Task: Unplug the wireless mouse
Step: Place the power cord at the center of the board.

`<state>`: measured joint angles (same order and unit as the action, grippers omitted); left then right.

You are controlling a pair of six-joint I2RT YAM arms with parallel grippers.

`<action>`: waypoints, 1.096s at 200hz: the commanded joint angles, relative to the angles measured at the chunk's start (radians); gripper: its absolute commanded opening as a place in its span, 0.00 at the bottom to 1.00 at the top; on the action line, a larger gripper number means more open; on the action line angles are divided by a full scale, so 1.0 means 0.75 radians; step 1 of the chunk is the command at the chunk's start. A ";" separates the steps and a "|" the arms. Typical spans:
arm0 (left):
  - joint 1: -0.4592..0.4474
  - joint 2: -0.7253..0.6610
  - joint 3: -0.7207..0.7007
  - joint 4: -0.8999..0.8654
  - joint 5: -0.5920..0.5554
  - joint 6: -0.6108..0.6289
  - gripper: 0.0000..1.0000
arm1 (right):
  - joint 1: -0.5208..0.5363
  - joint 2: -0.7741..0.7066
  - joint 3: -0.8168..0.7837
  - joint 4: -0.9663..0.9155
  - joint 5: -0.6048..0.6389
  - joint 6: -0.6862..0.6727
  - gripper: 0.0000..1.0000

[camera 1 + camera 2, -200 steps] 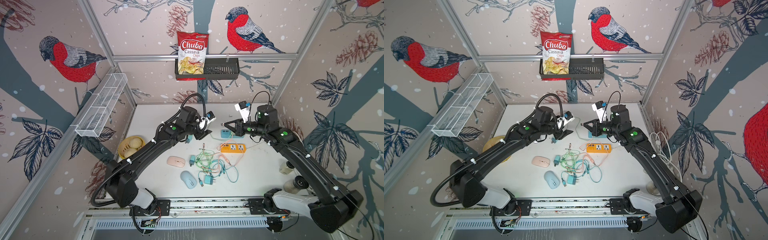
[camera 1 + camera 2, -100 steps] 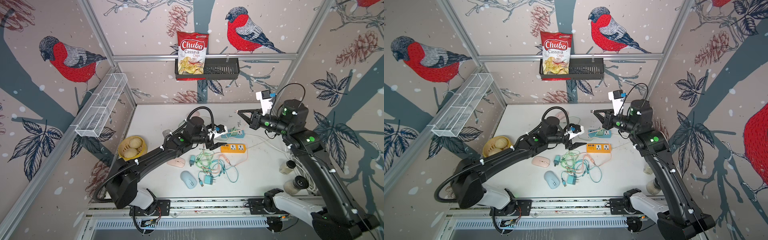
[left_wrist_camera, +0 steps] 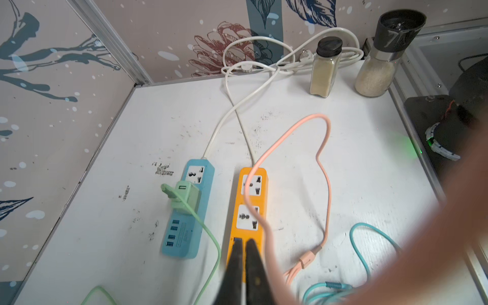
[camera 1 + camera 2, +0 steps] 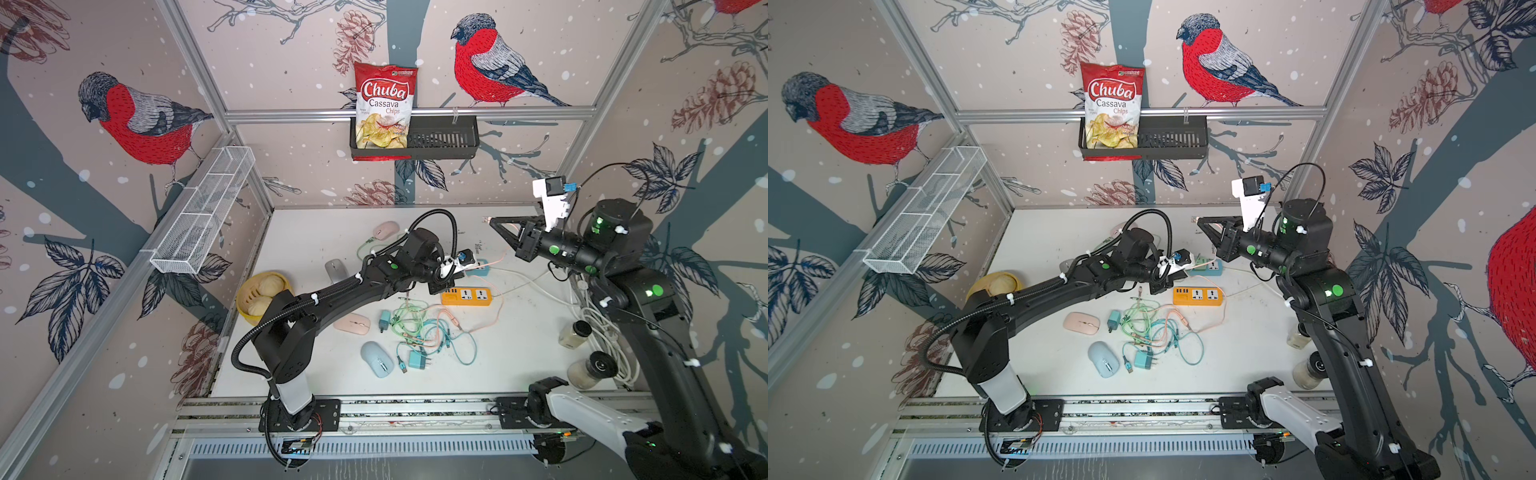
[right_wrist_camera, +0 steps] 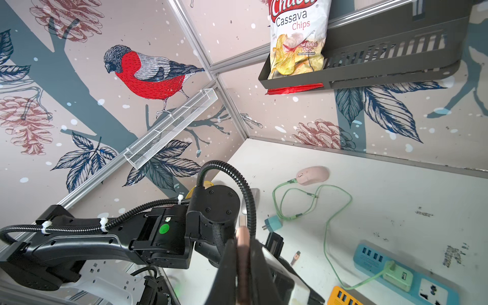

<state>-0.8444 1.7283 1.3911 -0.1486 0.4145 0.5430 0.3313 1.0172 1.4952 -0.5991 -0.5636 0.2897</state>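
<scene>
Left wrist view, tips outward: left pincer (image 3: 243,242) pressed together, points held in the air, lined up in view with the USB end of the orange power strip (image 3: 250,184). Grips nothing. Draped over that same strip, a pink cable (image 3: 327,158). Right wrist view: right pincer (image 5: 242,241) clamped on the plug end of the pink cable, held high, up and beyond the orange strip, well clear of the worktop (image 4: 316,232).

Wireless mouse (image 5: 313,174), judged to be the pink one with a green cable (image 5: 274,198) plugged into its nose. Lies flat on the worktop well beyond the orange strip, toward the back wall and the left arm's side, touched by neither pincer. Far end of the green cable in a green charger (image 3: 186,196) on the blue power strip (image 3: 184,237), just beside the orange one.

Looks light, smooth-shelled and rounded, so apt to skid or swivel under a tug. Cord limp, useless for pulling. Best pinned from above or nipped across the narrow flanks, with the stiff little plug at the nose gripped close and drawn straight out.

Left arm (image 4: 332,291) stretched low and forward, wrist dipped toward the strip. Right arm (image 4: 648,299) reared up, forearm roughly level, pointing over and past the strip.
</scene>
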 commanded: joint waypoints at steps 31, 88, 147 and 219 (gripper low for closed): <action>0.087 -0.237 0.127 -0.207 -0.301 0.062 0.00 | -0.004 -0.023 -0.122 0.009 0.121 -0.016 0.02; 0.154 -0.462 0.090 -0.126 0.092 0.013 0.67 | 0.002 -0.052 -0.222 0.157 0.000 0.083 0.00; 0.156 -0.493 -0.506 0.829 0.361 -0.313 0.96 | 0.000 -0.084 -0.094 0.199 -0.206 0.201 0.00; 0.117 -0.327 -0.531 1.135 0.499 -0.508 0.93 | -0.002 -0.089 -0.027 0.282 -0.311 0.328 0.00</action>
<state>-0.7437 1.4544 0.9901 0.5777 0.7208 0.2222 0.3313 0.9508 1.4658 -0.4458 -0.7555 0.4885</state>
